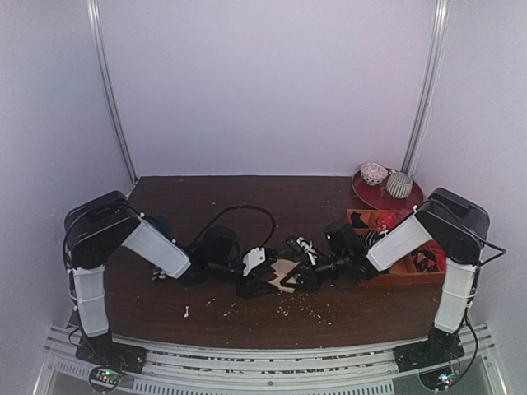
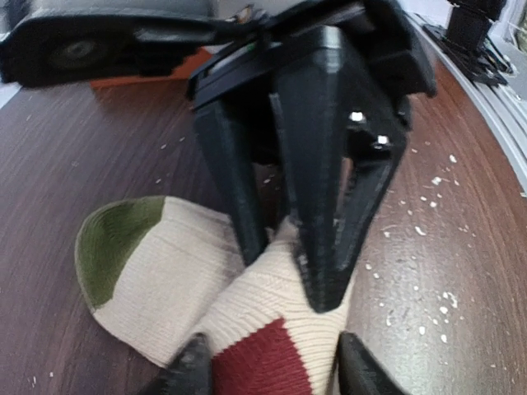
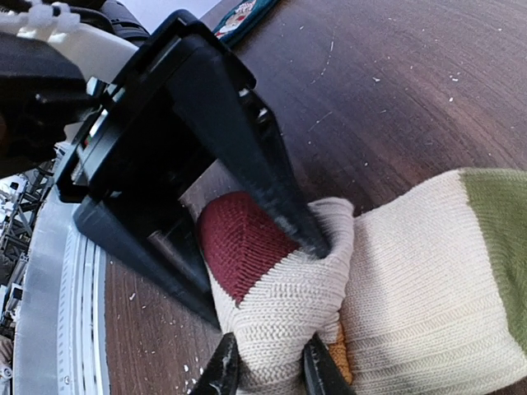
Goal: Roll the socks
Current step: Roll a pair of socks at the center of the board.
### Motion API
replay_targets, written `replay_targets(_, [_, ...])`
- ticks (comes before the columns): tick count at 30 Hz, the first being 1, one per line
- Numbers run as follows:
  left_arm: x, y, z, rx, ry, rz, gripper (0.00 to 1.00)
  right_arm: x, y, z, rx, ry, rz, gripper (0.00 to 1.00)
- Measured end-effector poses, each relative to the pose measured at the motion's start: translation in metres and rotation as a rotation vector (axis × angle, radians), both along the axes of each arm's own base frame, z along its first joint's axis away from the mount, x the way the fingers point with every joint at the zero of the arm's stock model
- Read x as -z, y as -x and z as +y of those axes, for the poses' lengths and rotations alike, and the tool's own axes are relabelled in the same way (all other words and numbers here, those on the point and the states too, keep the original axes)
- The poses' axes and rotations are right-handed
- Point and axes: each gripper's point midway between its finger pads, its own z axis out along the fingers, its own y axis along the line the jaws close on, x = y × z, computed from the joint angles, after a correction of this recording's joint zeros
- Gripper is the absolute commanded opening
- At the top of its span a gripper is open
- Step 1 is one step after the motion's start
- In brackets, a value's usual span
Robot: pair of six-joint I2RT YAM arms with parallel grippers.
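Observation:
The socks (image 2: 280, 304) are cream knit with a dark red patch and a green end (image 2: 111, 247), lying bunched on the brown table between both arms; they also show in the top view (image 1: 284, 276). My left gripper (image 2: 276, 366) is closed on the dark red part, one finger on each side. My right gripper (image 3: 268, 370) is shut on a cream fold of the socks (image 3: 288, 304), right beside the left gripper's black fingers (image 3: 280, 197). An orange stripe (image 3: 338, 362) peeks out under the fold. In the top view the left gripper (image 1: 262, 282) and right gripper (image 1: 295, 278) meet tip to tip.
An orange tray (image 1: 412, 255) with dark items sits at the right, and a red plate (image 1: 387, 196) with sock bundles behind it. The green end of the socks lies just behind the grippers. White crumbs (image 1: 292, 309) are scattered on the table. A black cable (image 1: 239, 216) loops behind the left arm.

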Motion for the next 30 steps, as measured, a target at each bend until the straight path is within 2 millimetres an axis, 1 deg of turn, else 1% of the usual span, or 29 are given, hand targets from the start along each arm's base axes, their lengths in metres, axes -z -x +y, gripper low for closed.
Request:
replay_targets(1, [0.001,-0.001,0.001,-0.007,-0.006,-0.006,0.20,0.000,0.000,0.000,-0.005,-0.001,0.006,0.21])
replay_targets(2, [0.002,-0.002,0.001,-0.013,-0.009,-0.003,0.14,0.000,0.000,0.000,-0.009,-0.001,0.010,0.21])
replay_targets(4, [0.003,-0.001,0.003,-0.014,-0.013,-0.002,0.00,0.000,-0.001,-0.001,-0.017,0.000,0.015,0.21])
replay_targets(6, [0.002,0.000,0.003,-0.011,-0.012,-0.006,0.00,0.000,-0.001,-0.001,-0.028,0.003,0.025,0.21])
replay_targets(7, [0.001,0.000,0.003,-0.011,-0.011,-0.007,0.00,-0.001,-0.001,-0.001,-0.035,0.004,0.028,0.24])
replay_targets(9, [0.002,0.000,0.003,-0.014,-0.014,-0.001,0.00,-0.002,0.000,0.000,-0.049,0.008,0.033,0.34])
replay_targets(11, [0.001,-0.001,0.001,-0.016,-0.028,0.019,0.00,-0.006,-0.001,0.000,-0.050,0.014,0.029,0.38])
replay_targets(13, [0.000,-0.004,-0.007,-0.014,-0.051,0.058,0.00,-0.011,0.001,-0.005,-0.045,0.038,0.014,0.42])
replay_targets(16, [0.001,-0.004,-0.017,-0.016,-0.097,0.138,0.00,-0.020,0.004,-0.021,-0.003,0.093,-0.019,0.53])
replay_targets(18, [0.001,-0.003,-0.020,-0.022,-0.122,0.197,0.00,-0.031,0.007,-0.032,0.026,0.109,-0.069,0.59])
replay_targets(21, [0.001,-0.002,-0.020,-0.020,-0.143,0.293,0.00,-0.057,0.011,-0.048,0.066,0.109,-0.247,0.64])
replay_targets(24, [0.001,-0.001,-0.019,-0.020,-0.161,0.359,0.00,-0.072,0.012,-0.051,0.075,0.123,-0.401,0.69])
replay_targets(25, [0.001,0.000,-0.018,-0.019,-0.168,0.376,0.00,-0.074,0.011,-0.052,0.080,0.146,-0.466,0.70])
replay_targets(30, [0.001,0.007,-0.017,0.000,-0.207,0.444,0.00,-0.065,0.030,-0.039,0.006,0.227,-0.618,0.73])
